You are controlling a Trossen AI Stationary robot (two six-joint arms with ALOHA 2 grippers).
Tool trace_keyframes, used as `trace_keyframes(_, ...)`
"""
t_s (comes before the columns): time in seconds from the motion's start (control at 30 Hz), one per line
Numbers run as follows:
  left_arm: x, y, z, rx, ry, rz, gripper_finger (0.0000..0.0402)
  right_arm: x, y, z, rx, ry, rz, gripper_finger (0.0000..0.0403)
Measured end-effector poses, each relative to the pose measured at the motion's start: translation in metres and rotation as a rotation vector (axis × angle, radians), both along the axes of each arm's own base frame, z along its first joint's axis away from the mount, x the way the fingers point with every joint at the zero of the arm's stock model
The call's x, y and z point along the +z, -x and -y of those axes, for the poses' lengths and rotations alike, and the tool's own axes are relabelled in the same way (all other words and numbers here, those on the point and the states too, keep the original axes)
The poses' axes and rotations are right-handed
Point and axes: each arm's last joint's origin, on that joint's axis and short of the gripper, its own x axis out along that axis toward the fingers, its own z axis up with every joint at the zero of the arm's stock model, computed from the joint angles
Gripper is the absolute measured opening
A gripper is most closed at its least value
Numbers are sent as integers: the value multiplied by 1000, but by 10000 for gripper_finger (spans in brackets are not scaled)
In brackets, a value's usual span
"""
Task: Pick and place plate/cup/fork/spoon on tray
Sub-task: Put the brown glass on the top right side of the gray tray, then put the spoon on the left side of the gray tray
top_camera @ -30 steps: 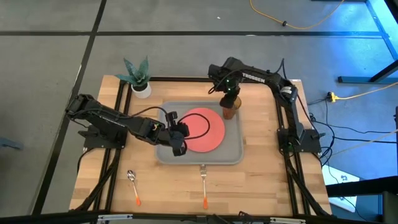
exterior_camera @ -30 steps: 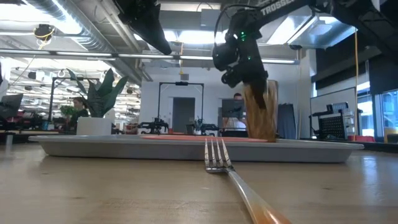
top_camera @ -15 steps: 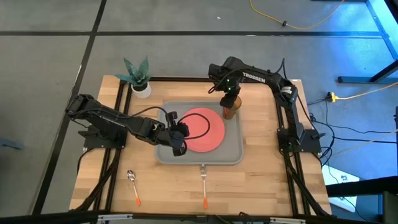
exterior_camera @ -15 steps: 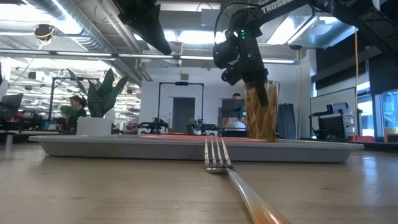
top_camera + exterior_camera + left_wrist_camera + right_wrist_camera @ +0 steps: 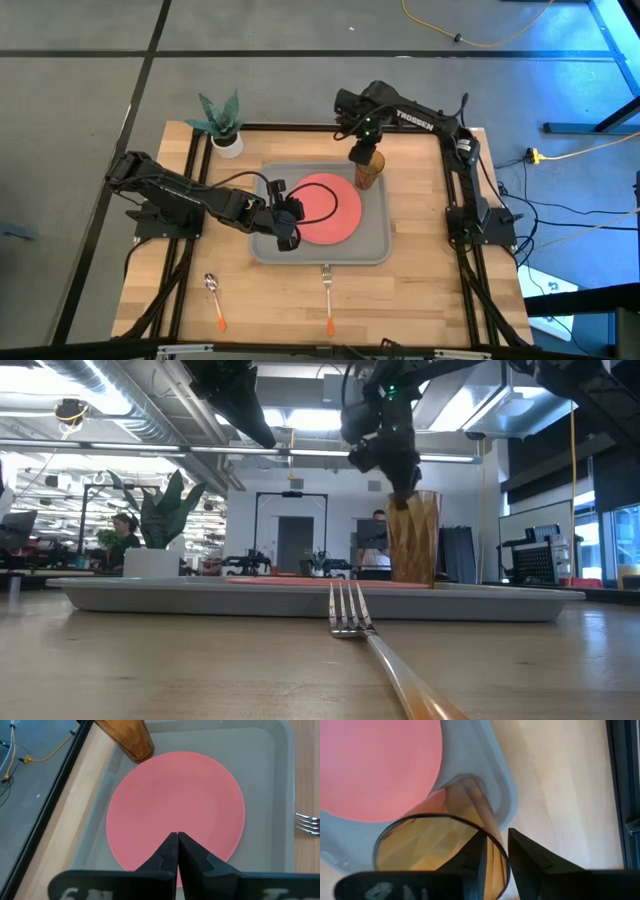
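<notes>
Nearest me, the fork (image 5: 327,298) lies on bare table at 6 o'clock of the tray (image 5: 376,248), tines just short of the rim; the spoon (image 5: 214,299) sits well apart, toward 8 o'clock. I see the left gripper (image 5: 287,226) over the tray's 9 o'clock side, fingers (image 5: 167,855) pressed together on nothing, tips above the plate (image 5: 335,215) edge. Plate lies flat mid-tray. Farther, at 1 o'clock of the plate, the cup (image 5: 367,170) stands upright in the tray corner. The right gripper (image 5: 362,153) is at its rim, one finger (image 5: 475,854) inside, one outside, the wall loose between them.
</notes>
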Motion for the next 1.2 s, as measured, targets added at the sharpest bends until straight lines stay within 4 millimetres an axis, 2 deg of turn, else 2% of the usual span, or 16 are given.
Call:
trace_keyframes(0.4, 0, 0, 0, -10, 11, -7, 0, 36, 13, -19, -3, 5, 108, 78)
trace_keyframes(0.57, -2, 1, 3, -56, 87, -28, 0, 62, 22, -40, 44, 39, 176, 78)
trace_keyframes(0.7, -7, 6, 4, -32, 219, -96, 0, 84, 31, -62, 90, 64, 235, 78)
trace_keyframes(0.97, -19, 32, 13, 175, 522, -342, 0, 121, 52, -105, 248, 110, 350, 78)
trace_keyframes(1.2, -22, 57, 48, 453, 672, -400, 0, 139, 66, -135, 332, 122, 418, 78)
